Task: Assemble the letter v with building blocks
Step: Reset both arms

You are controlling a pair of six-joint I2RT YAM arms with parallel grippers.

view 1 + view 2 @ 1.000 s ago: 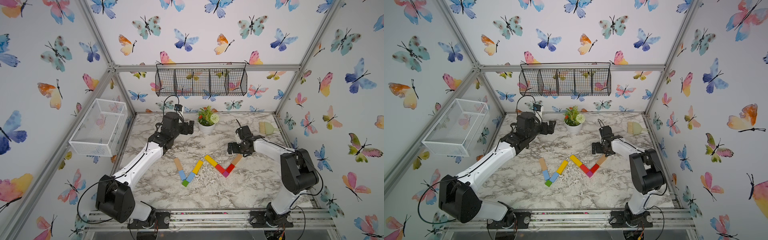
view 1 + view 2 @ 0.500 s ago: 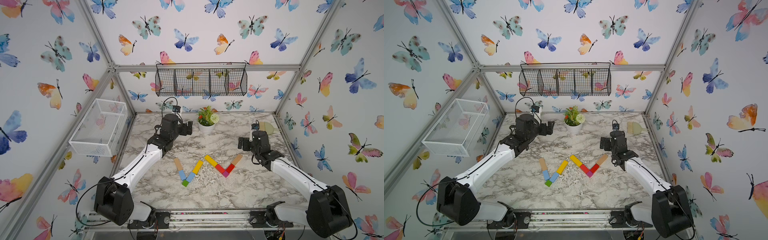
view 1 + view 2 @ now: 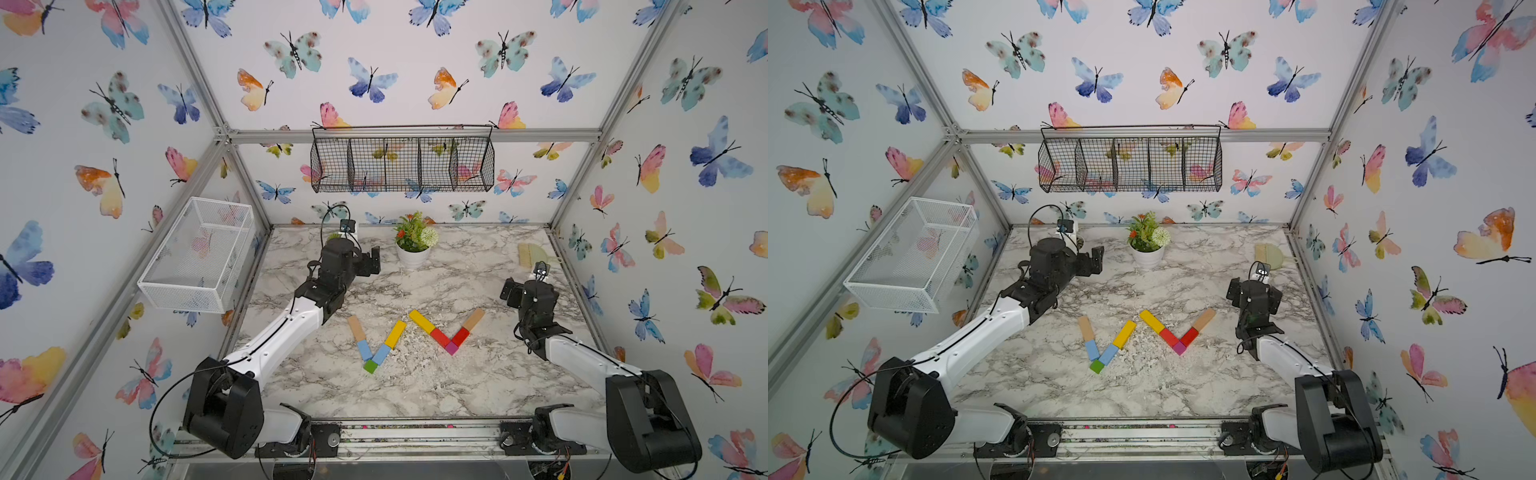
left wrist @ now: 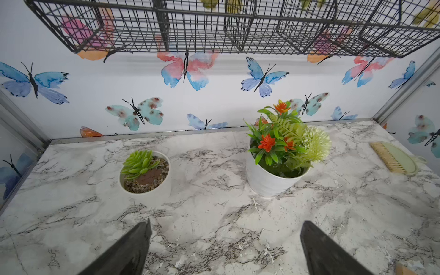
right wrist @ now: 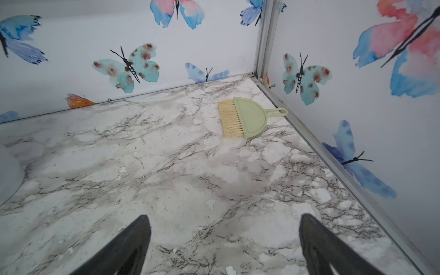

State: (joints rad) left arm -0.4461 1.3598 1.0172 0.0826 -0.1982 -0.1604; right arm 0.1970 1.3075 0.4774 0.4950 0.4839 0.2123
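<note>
White mesh basket: fixed to the left wall, off the table.
Left gripper: you have it wide open and empty, held over the marble table toward the back, facing the two pots.
Succulent pot: at the back, left of the flower pot and apart from it.
Left V: flat on the middle of the table, well apart from your left gripper. The green cube is at the tip. A light blue block then a tan bar run up its left arm, and a light blue block then a yellow bar up its right.
Flower pot: upright at the back centre.
Right V: just beside the left one, their yellow tops close together. The magenta cube is at the tip with a red block on each side; yellow ends one arm, tan the other.
Right gripper: also spread open, gripping nothing, over bare marble to the right of the blocks.
Hand brush: lying in the back right corner.
</note>
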